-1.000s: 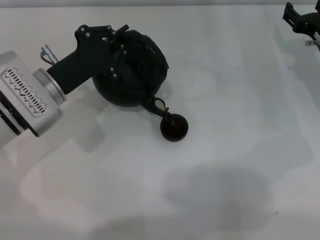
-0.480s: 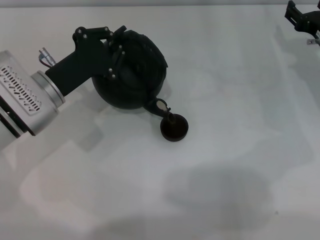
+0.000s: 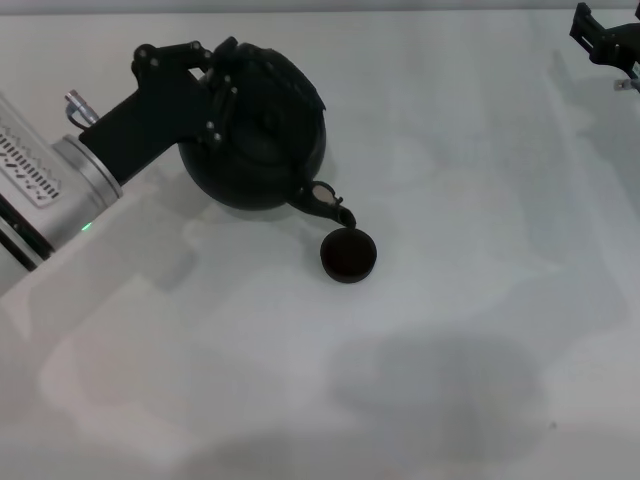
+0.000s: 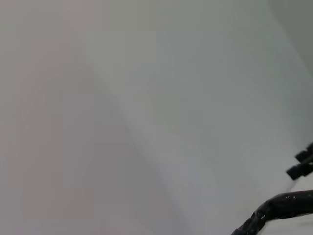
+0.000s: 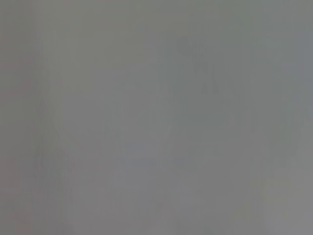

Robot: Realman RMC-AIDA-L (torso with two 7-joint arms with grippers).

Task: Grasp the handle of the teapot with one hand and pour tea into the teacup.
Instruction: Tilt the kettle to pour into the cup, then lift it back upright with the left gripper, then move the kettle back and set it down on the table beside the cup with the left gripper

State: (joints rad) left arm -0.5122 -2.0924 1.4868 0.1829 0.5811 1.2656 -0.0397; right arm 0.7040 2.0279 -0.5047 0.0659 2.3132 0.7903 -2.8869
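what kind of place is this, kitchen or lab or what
Probably a robot test bench, not a kitchen: a bare white table holding only a black teapot and small teacup, with the left hand gripping the pot's handle.

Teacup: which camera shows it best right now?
Head view. The teacup sits in plain sight on the table, just below the teapot spout. The left wrist and right wrist views show no cup.

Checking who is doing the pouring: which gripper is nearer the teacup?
Left. The left gripper is at the teapot just beside the teacup; the right gripper sits at the table's far right corner.
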